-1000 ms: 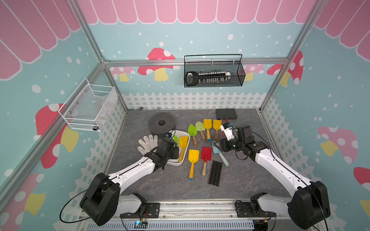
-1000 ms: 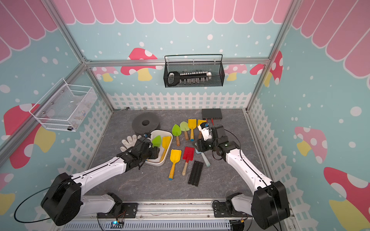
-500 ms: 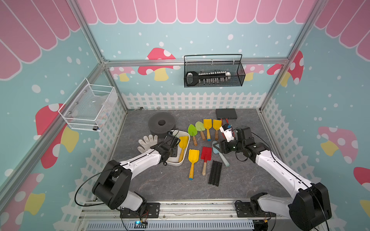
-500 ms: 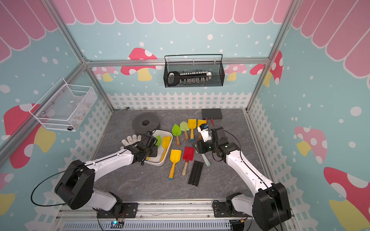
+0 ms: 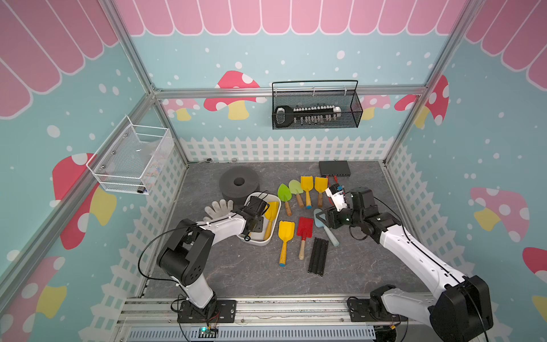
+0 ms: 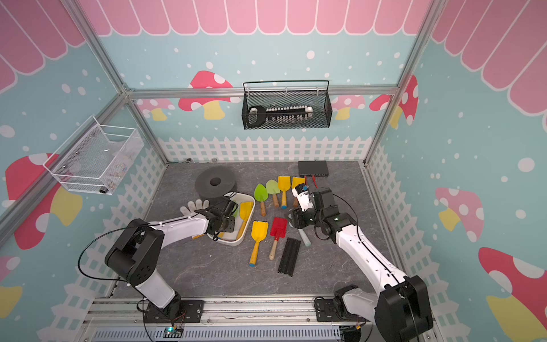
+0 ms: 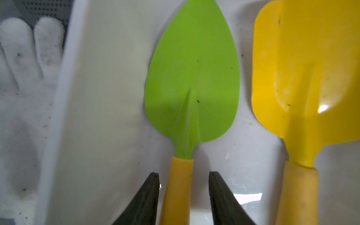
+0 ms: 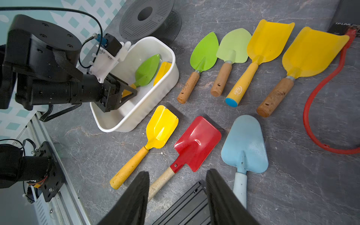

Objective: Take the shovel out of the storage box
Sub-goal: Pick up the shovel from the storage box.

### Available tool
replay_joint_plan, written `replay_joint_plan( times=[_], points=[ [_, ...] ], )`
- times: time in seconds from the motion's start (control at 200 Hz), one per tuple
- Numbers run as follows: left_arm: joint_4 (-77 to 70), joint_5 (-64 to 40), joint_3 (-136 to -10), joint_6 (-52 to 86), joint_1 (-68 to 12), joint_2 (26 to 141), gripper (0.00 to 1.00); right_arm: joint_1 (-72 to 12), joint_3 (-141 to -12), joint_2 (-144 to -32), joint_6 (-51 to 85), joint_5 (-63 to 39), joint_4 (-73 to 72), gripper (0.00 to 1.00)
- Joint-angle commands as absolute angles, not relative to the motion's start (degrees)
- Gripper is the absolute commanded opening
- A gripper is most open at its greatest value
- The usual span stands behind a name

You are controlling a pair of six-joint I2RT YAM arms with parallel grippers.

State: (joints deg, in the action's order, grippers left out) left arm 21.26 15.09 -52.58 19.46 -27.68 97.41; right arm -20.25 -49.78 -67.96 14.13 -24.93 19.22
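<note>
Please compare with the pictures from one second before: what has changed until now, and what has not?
The left hand moved deeper into the storage box, toward its far end. It now straddles the yellow handle of the green shovel, open and not yet gripping. The right hand, open and empty, hardly moved. The yellow shovel in the box and the shovels outside stayed.
</note>
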Motion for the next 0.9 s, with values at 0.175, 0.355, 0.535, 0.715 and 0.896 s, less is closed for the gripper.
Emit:
replay_joint_plan(
  times=[0.175,0.355,0.535,0.715,0.896],
  points=[
    [23.9,12.4,-54.5,21.6,-26.9,99.4,0.36,-20.5,-48.8,-67.4,13.5,-25.2,18.6,0.52],
    [24.0,10.9,-54.7,21.7,-26.8,100.2,0.23,-20.5,-48.8,-67.3,13.5,-25.0,18.6,0.52],
    [23.2,9.7,-54.3,21.6,-27.1,99.5,0.13,-20.5,-48.7,-67.3,13.6,-25.4,18.7,0.52],
    [19.8,11.8,-51.1,21.6,-27.4,94.0,0.05,-20.6,-48.3,-67.3,13.8,-25.3,18.4,0.52],
    [15.5,12.8,-47.1,21.0,-28.8,87.0,0.0,-20.6,-48.1,-67.5,14.1,-25.5,18.0,0.52]
  ],
)
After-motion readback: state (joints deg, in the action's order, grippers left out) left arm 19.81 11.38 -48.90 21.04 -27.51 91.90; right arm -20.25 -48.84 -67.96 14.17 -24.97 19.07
